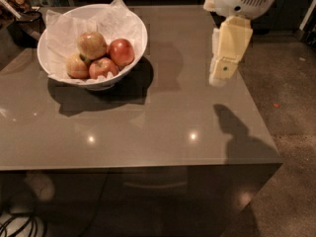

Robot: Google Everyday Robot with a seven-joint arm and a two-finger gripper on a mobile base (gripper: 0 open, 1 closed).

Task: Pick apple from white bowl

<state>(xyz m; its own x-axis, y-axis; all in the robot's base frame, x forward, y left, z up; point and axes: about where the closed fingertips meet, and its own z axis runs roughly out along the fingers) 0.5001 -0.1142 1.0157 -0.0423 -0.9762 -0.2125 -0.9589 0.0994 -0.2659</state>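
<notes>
The apple (pixel 92 45) sits topmost in the bowl (pixel 132 58), far left on the table (pixel 163 127). The gripper (pixel 217 77) hangs well apart over the table's right side; whether it is spread or closed cannot be told. The step in hand looks like the approach: next it must cross left and drop over the apple.

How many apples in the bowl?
4 in the white bowl: pale apple at back, deep red apple right, small apple left, reddish apple front; others may hide underneath. The gripper hangs to the bowl's right.
</notes>
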